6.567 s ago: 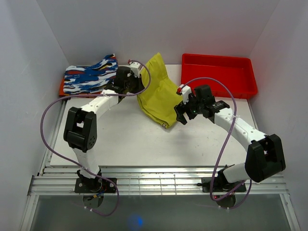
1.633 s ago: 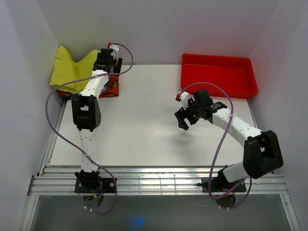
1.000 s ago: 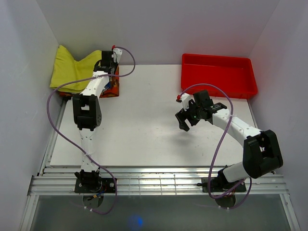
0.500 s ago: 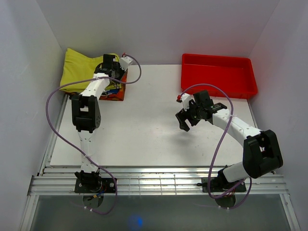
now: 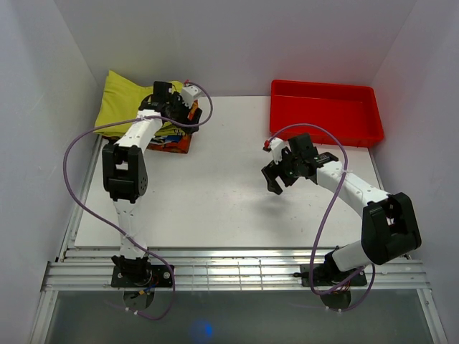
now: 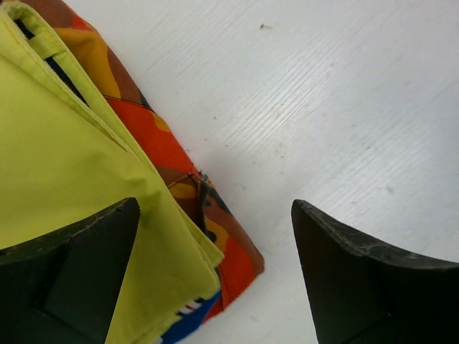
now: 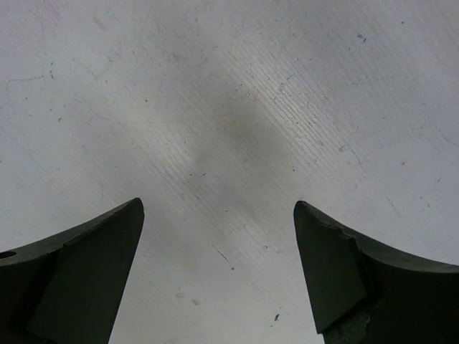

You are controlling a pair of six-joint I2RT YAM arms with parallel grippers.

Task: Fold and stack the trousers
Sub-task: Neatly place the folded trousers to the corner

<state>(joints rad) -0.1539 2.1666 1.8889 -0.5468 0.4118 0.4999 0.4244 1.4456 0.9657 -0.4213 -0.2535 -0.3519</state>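
Since the stack belongs at the far left of the table (image 5: 215, 201), we have the folded trousers (image 5: 123, 97) lying there atop the garment (image 6: 183, 175). Our left gripper (image 6: 215, 208) gapes wide above their edge, holding nothing; our right gripper (image 7: 219, 208) hovers open and empty mid-table, clear of them.

You see the yellow-green trousers (image 6: 64, 158) lying on top of the patterned cloth (image 6: 165, 143). Your left gripper (image 6: 215, 208) is wide open over that cloth's edge. The white table (image 6: 323, 107) is right beside the cloth.
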